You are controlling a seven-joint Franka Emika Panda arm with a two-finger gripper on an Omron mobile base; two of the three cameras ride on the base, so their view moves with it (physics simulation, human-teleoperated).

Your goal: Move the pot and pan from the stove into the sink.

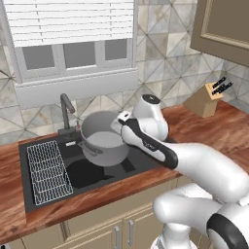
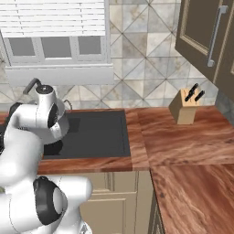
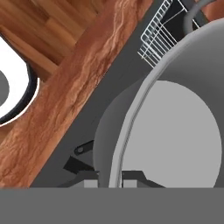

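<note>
In the left base view, the wire rack (image 1: 47,171) lies in the left basin of the black sink (image 1: 29,146), which is set into the wooden counter (image 1: 214,131). Behind the sink, the slim dark faucet (image 1: 65,111) stands upright below the window (image 1: 73,39).

To the right of the rack, the grey pot (image 1: 99,138) is held above the right basin, tilted slightly, with one loop handle (image 1: 90,148) facing the front. The base of the pot appears clear of the basin floor, which shows dark beneath it. The gripper (image 1: 122,127) meets the pot at its right rim. The white arm (image 1: 204,170) extends from the lower right toward that rim.

In the hand view, the pot rim (image 3: 131,122) runs up between the two finger tips (image 3: 91,182), one outside the wall and one inside. The jaws are clenched on the rim, grasping the pot. The flat grey pot floor (image 3: 175,135) lies to the right of the rim. The rack wires (image 3: 155,33) and the front edge of the counter (image 3: 87,78) appear above and to the left.

Further right on the counter, a wooden knife block (image 1: 206,99) stands against the tiled wall, well apart from the sink. In the right base view, the same knife block (image 2: 185,106) stands under a dark wall cabinet (image 2: 208,41) with a long bar handle.
</note>
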